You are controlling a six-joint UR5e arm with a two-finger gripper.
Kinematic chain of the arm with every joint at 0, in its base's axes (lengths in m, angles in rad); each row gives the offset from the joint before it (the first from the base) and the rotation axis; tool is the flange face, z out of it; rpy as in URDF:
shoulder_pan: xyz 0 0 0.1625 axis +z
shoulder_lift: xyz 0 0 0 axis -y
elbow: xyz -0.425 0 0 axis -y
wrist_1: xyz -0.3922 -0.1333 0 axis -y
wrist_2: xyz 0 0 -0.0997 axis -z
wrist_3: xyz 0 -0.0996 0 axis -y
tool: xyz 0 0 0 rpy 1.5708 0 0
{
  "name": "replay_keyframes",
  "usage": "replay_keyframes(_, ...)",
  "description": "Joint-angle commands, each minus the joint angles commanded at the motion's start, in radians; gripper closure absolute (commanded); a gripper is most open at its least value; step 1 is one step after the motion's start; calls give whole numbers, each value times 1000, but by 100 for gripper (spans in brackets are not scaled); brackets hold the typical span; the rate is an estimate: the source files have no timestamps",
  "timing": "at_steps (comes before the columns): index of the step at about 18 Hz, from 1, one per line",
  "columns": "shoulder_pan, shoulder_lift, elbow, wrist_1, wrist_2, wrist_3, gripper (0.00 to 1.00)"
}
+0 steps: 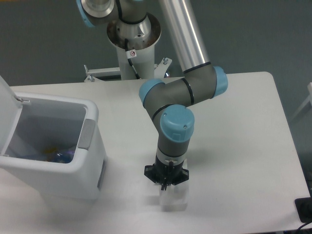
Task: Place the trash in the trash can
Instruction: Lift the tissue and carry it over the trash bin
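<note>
The trash in sight is a small whitish translucent pouch (173, 199) near the table's front edge. My gripper (165, 185) points straight down with its fingers drawn together on the pouch's top, and the pouch hangs just below them. The trash can (90, 161), a white boxy bin with a grey side panel (87, 134), stands at the left with its lid (7, 114) swung open. Something bluish and yellow (59, 154) lies at its bottom, partly hidden by the wall. The bin is well to the left of my gripper.
The arm's base column (134, 36) rises at the back centre, and the elbow (195, 90) hangs over the table's middle. A black object (304, 210) sits at the front right corner. The table's right edge (287, 131) runs close by.
</note>
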Motion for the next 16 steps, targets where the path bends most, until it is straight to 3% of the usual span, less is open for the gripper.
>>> replay_keyframes(8, 106, 95, 29, -2, -254, -49, 100)
replay_keyframes(16, 120, 181, 51, 0, -386, -120, 100)
